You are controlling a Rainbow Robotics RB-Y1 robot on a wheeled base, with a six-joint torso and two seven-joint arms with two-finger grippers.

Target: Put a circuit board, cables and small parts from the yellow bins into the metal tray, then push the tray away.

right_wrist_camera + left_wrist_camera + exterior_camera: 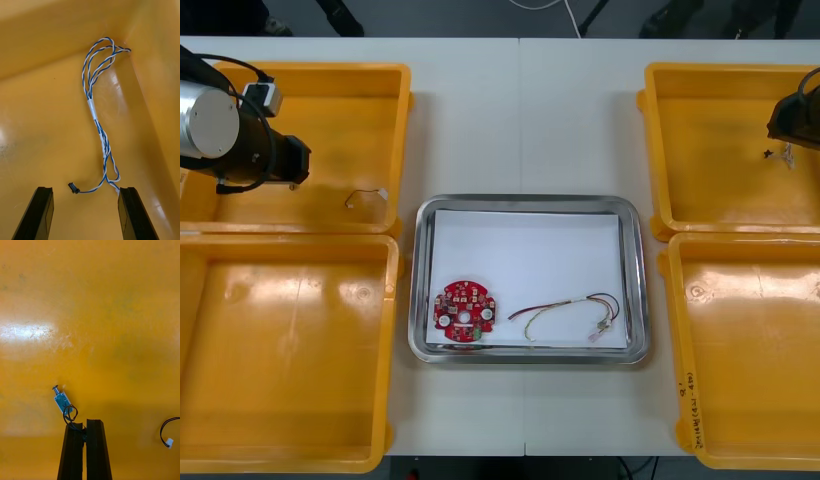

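My left gripper point(84, 427) is shut on the thin black wire of a small metal part point(62, 400), which sits just beyond the fingertips over the orange bin floor. In the front view the left arm point(240, 140) is over the far left yellow bin point(330, 80). My right gripper point(86, 213) stands open above a twisted blue and white cable point(98, 123) that lies in a bin corner; its black plug rests between the fingers. The metal tray point(420, 300), white inside, holds a round red circuit board point(463, 312) and a red and yellow cable point(570, 312).
A short black cable point(365, 198) with a white plug lies in the far left bin, also visible beside my left fingers as the black cable point(167, 431). The right arm point(792, 125) is over the far right bin point(710, 120). Both near bins point(290, 350) look bare.
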